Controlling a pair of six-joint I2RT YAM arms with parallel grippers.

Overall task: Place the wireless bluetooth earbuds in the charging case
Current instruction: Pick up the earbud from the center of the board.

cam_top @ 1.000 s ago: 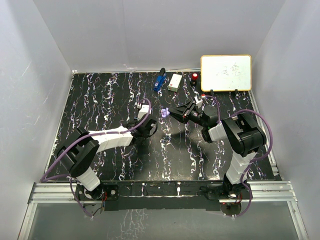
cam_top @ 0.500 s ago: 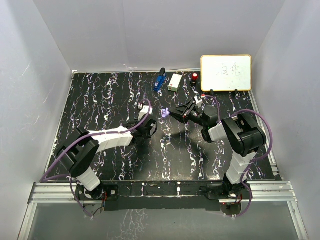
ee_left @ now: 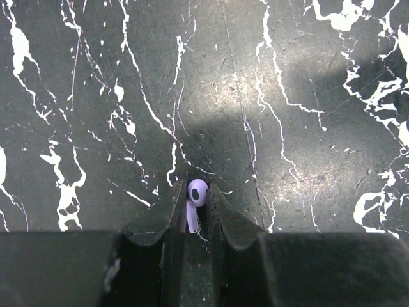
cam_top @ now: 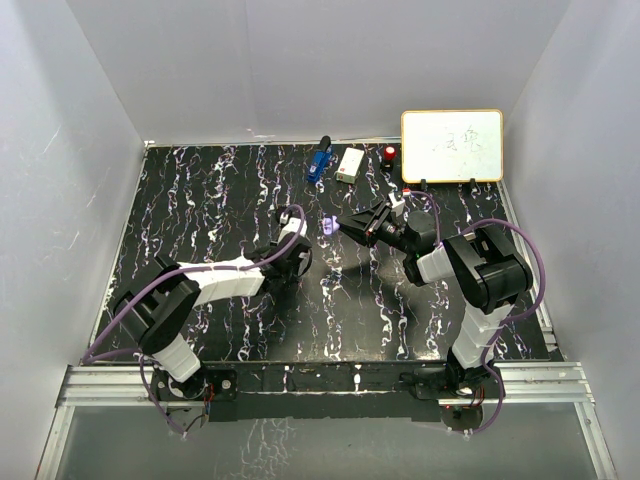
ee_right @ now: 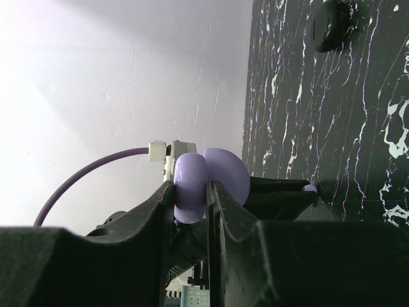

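Lilac is showing on two things: one earbud (ee_left: 197,190) and one round case (ee_right: 220,176). The left gripper (ee_left: 195,199) is pinching the earbud, with the stem sitting between the fingers and the glossy bulb with its dark oval poking just past the tips. The right gripper (ee_right: 190,193) is clamping the lilac case, two rounded halves showing. One black round case (ee_right: 328,23) is lying on the table (ee_right: 358,115), well beyond it.

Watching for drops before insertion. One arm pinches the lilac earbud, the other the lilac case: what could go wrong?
1. The left pincer grips the lilac earbud only at its very tips, with the head poking out, so it may twist or slip free.
2. The right pincer holds the rounded lilac case by a narrow pinch. Pushing the bud in could turn the case or pop it loose.
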